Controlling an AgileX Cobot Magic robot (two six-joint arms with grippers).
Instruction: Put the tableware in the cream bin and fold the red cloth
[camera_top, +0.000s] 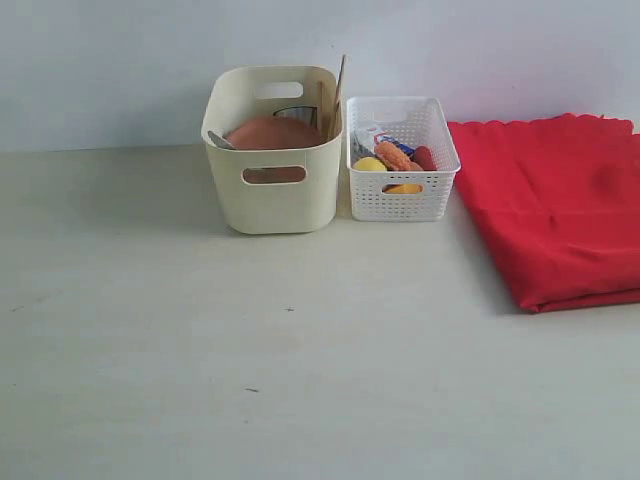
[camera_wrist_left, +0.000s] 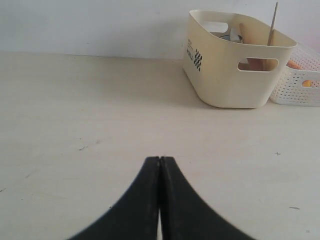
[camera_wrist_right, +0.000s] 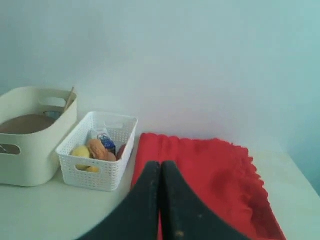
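My left hand (camera_wrist_left: 159, 161) was pressed together, holding nothing, low over the surface (camera_top: 300, 350). My right hand (camera_wrist_right: 160, 166) was also pressed together, holding nothing, high over the table, well short of the red cloth (camera_top: 560, 210). The cloth lay flat to the right of the white basket (camera_top: 403, 200) of food (camera_top: 395, 157). Just beside the basket stood the cream bin (camera_top: 272, 200), holding the brown plate (camera_top: 272, 133) and upright chopsticks (camera_top: 340, 85).
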